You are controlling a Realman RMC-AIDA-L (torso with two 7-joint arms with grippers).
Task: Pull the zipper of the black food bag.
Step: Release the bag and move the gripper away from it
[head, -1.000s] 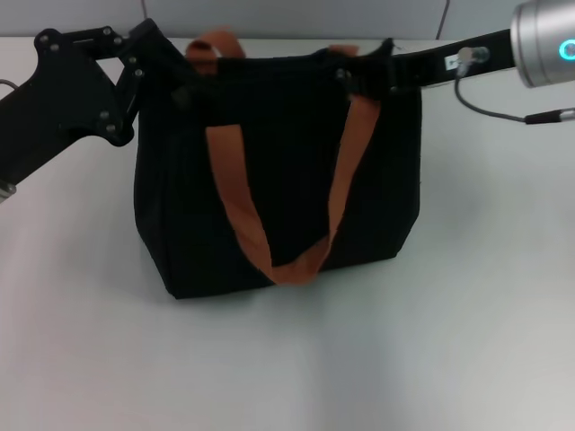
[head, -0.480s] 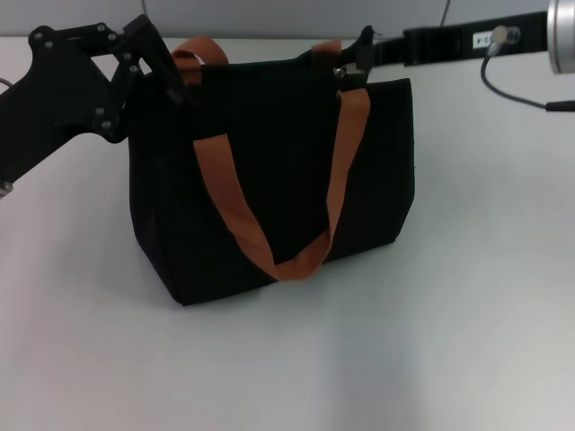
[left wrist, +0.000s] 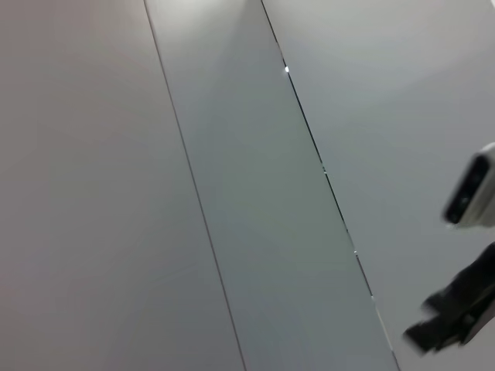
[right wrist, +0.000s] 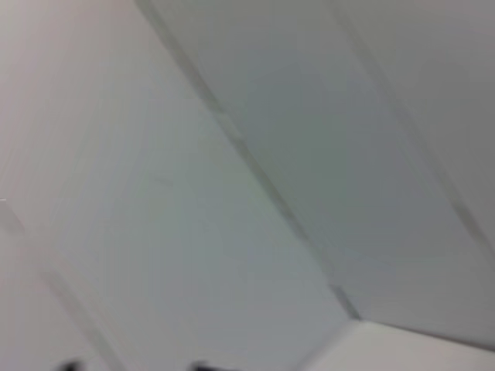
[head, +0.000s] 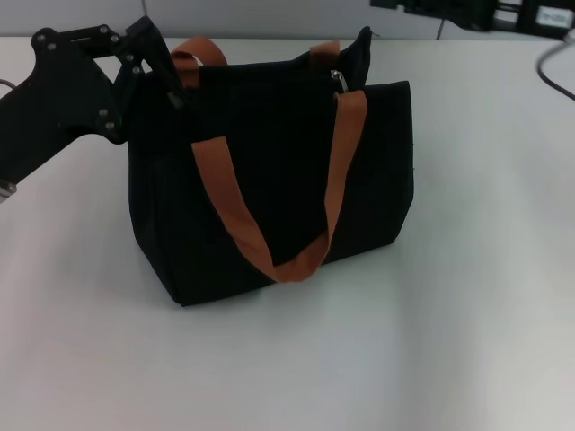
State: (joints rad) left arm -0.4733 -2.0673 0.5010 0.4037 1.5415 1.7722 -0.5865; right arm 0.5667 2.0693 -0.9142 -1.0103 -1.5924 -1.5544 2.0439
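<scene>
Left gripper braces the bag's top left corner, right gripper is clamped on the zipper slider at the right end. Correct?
Not quite. The right gripper is off the zipper, lifted clear above and behind the black food bag at the head view's top edge. The slider sits free at the right end. The left gripper is at the bag's top left corner as you say.

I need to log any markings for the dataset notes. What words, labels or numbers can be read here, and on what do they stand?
Nothing can be read.
White label on the right arm in the head view: print too small and blurred to read.
Black bag, its orange handles and zipper: no text showing.
Left gripper, at the bag's top corner: no markings.
Both wrist views: plain panels, no text.
</scene>
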